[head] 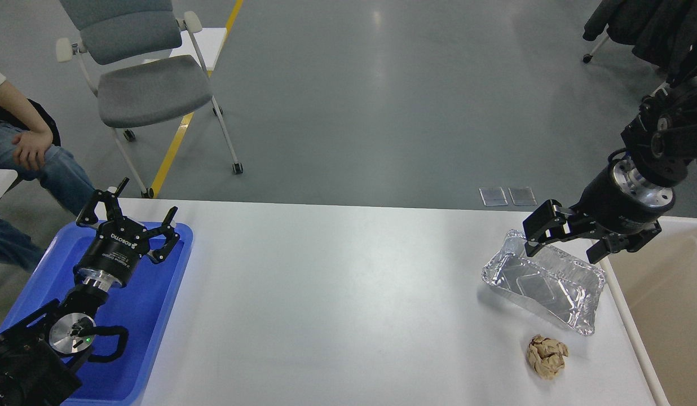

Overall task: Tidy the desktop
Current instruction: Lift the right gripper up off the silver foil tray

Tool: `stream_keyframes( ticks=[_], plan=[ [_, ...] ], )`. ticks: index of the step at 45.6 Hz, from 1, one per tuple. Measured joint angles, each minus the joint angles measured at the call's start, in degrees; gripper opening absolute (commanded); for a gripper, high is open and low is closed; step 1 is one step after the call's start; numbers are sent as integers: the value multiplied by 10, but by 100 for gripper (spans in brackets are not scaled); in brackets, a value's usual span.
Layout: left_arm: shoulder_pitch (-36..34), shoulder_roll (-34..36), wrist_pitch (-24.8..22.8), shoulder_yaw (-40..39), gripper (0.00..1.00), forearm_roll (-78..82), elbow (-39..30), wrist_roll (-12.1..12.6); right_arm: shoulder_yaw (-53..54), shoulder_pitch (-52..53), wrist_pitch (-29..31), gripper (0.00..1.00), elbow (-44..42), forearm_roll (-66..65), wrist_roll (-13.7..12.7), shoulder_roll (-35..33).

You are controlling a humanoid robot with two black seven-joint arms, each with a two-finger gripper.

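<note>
The white desktop [337, 293] fills the lower part of the head view. At its right end a crumpled foil tray [546, 287] sits tilted, its inside facing me and a shadow beneath it. My right gripper [532, 241] comes in from the upper right and hovers open over the tray, holding nothing. A crumpled ball of brown paper [547, 355] lies on the desktop just in front of the tray. My left gripper [135, 221] hovers over the far end of the blue tray [157, 316] at the left, fingers spread and holding nothing.
A beige bin [664, 299] stands just past the desktop's right edge. Beyond the table, at the back left, a grey office chair [151, 84] stands beside a seated person [27, 152].
</note>
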Motion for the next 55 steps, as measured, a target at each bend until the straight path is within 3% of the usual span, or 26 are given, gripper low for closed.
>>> stream_keyframes(
  ticks=[55],
  plan=[
    [0, 0, 0, 1, 99, 1, 0, 1, 27, -6, -12, 100, -13, -9, 1, 6]
  ],
)
